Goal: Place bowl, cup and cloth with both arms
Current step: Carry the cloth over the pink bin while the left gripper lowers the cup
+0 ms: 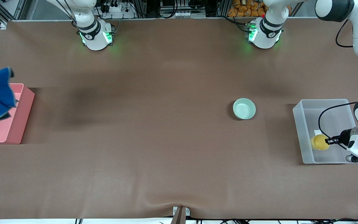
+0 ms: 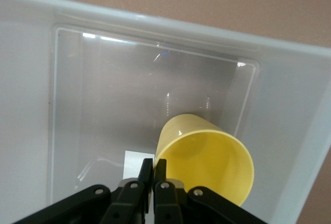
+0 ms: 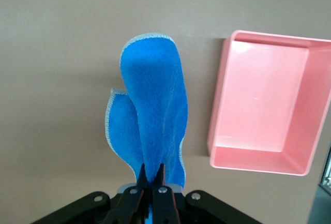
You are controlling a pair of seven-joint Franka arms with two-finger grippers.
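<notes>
Brown table covering (image 1: 166, 149) carries a glossy mint-green bowl (image 1: 244, 108), untouched, between the pink plastic bin (image 1: 9, 132) and the clear plastic bin (image 1: 303, 137), nearer the clear one. Over that clear bin the left gripper (image 2: 153, 169) pinches the bright yellow cup's (image 2: 207, 162) rim, not yet released. The right gripper (image 3: 152, 175), over the pink bin's edge, clamps the limp, grey-edged royal-blue cloth (image 3: 150, 125), so I judge nothing placed yet.

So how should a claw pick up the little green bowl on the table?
Grip the rim of the bowl, coming straight down from above. It sits upright with its mouth open to the top, alone on the brown table, so one finger could drop inside and one outside the thin wall. Its round glossy sides would likely slip in a sideways pinch.
</notes>
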